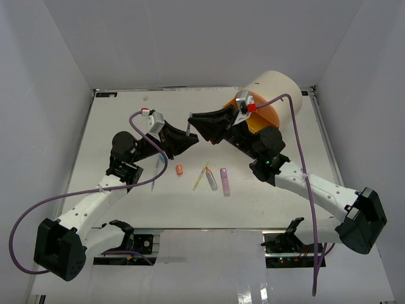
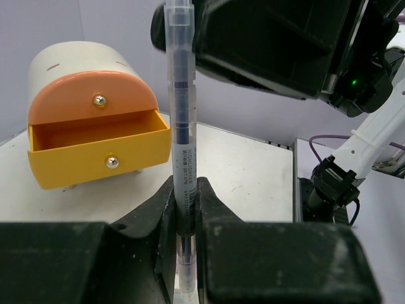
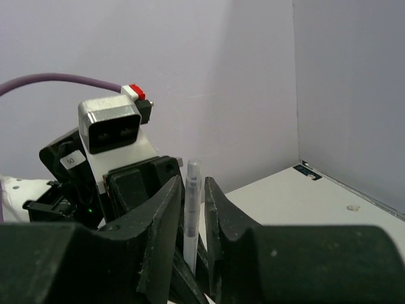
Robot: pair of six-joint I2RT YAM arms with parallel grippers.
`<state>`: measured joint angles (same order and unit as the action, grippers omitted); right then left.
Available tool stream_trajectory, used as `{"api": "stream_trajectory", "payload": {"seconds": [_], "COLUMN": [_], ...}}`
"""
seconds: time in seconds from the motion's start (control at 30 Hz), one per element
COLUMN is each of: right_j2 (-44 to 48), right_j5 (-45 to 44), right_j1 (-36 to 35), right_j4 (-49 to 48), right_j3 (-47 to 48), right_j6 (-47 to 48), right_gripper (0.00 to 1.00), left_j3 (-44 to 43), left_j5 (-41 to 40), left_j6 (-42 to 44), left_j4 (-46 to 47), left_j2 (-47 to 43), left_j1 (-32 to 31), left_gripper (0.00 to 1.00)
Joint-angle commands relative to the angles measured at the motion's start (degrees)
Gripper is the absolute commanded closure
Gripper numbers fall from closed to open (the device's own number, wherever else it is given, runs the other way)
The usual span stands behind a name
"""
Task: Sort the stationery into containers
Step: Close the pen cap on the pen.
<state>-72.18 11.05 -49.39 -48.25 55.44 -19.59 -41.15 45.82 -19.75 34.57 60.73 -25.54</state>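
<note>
1. The left pincer [image 2: 185, 190] is clenched on a clear, dark-cored pen [image 2: 181, 95], which it holds in the air between the two arms.
2. The right pincer [image 3: 192, 185] straddles the other end of that pen. I cannot tell whether it presses it.
3. The white counter [image 1: 126, 114] carries an orange cap [image 1: 180, 170], a yellow pen [image 1: 201, 177] and a purple marker [image 1: 224, 180], all loose near its middle.
4. The cream cylinder [image 1: 278, 82] stands at the far right corner, its yellow drawer [image 2: 95, 161] pulled out below the orange drawer [image 2: 95, 98].
5. Plain pale walls [image 1: 202, 38] close in three sides.

Bright even light, soft shadows, foreground blurred
</note>
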Motion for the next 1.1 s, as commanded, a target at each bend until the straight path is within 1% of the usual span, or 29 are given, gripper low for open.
{"api": "stream_trajectory", "payload": {"seconds": [0.0, 0.07, 0.1, 0.2, 0.23, 0.27, 0.3, 0.37, 0.4, 0.43, 0.47, 0.57, 0.63, 0.73, 0.8, 0.87, 0.9, 0.97, 1.07], "right_j2": [0.1, 0.4, 0.8, 2.2, 2.7, 3.6, 4.3, 6.1, 6.7, 7.2, 8.4, 10.2, 10.5, 10.0, 9.3, 7.7, 7.0, 5.0, 2.6], "right_j5": [1.0, 1.1, 1.2, 0.8, 0.8, 0.6, 0.5, -0.6, -1.1, -1.5, -2.9, -5.4, -7.5, -7.3, -7.2, -7.0, -7.2, -8.6, -7.7], "right_j1": [-0.1, -0.1, 0.0, 0.0, -0.1, 0.0, 0.0, -0.1, 0.0, 0.0, 0.1, 0.0, 0.0, 0.1, 0.0, 0.1, 0.0, 0.0, 0.0], "right_j4": [-0.4, 0.3, 0.9, 2.6, 3.6, 4.7, 6.0, 11.0, 13.0, 16.9, 18.6, 23.7, 27.5, 30.6, 32.0, 34.9, 35.7, 37.6, 38.1], "right_j3": [-0.1, 0.1, 0.1, -0.3, -0.3, -0.2, -0.1, 0.4, 1.1, 1.5, 1.8, 3.3, 5.5, 8.4, 9.9, 13.0, 13.9, 16.4, 18.6], "right_j6": [0.0, 0.6, 0.7, 1.7, 2.1, 2.5, 3.4, 4.5, 5.7, 6.4, 6.9, 9.1, 10.5, 11.1, 11.2, 11.5, 11.5, 11.5, 11.2], "right_gripper": [0.71, 0.65, 0.59, 0.48, 0.38, 0.33, 0.24, 0.13, 0.02, 0.05, 0.1, 0.1, 0.1, 0.1, 0.08, 0.0, 0.05, 0.1, 0.15], "left_j3": [-2.2, -2.1, -2.2, -2.2, -2.2, -2.0, -1.9, -1.6, -1.7, -1.8, -2.2, -3.0, -3.4, -3.9, -4.0, -4.5, -4.6, -4.6, -4.5], "left_j5": [-0.8, -1.0, -1.1, -1.4, -1.6, -1.8, -1.9, -2.4, -2.6, -2.7, -2.7, -2.7, -2.8, -3.5, -3.8, -3.9, -3.9, -4.1, -4.6], "left_j6": [-0.4, -0.1, 0.1, 0.7, 1.1, 1.4, 1.6, 2.3, 2.8, 3.3, 4.4, 6.6, 7.7, 9.5, 10.5, 11.5, 11.7, 12.1, 12.6], "left_j4": [3.9, 3.8, 3.5, 2.5, 2.3, 1.9, 1.3, 0.5, -1.2, -2.4, -3.8, -9.4, -11.4, -14.4, -15.6, -16.7, -17.0, -17.6, -18.3], "left_j2": [0.0, 0.1, 0.1, 0.1, 0.1, 0.1, 0.0, -0.2, -0.2, -0.2, -0.2, -0.6, -0.9, -1.3, -1.4, -1.3, -1.3, -1.2, -1.1], "left_j1": [0.0, 0.0, 0.0, 0.0, 0.0, 0.0, 0.0, 0.0, 0.0, 0.0, 0.0, 0.0, 0.0, -0.1, -0.3, -0.5, -0.5, -0.7, -0.9], "left_gripper": [1.0, 1.0, 1.0, 1.0, 1.0, 1.0, 1.0, 1.0, 1.0, 1.0, 1.0, 1.0, 1.0, 1.0, 1.0, 1.0, 1.0, 1.0, 1.0]}}
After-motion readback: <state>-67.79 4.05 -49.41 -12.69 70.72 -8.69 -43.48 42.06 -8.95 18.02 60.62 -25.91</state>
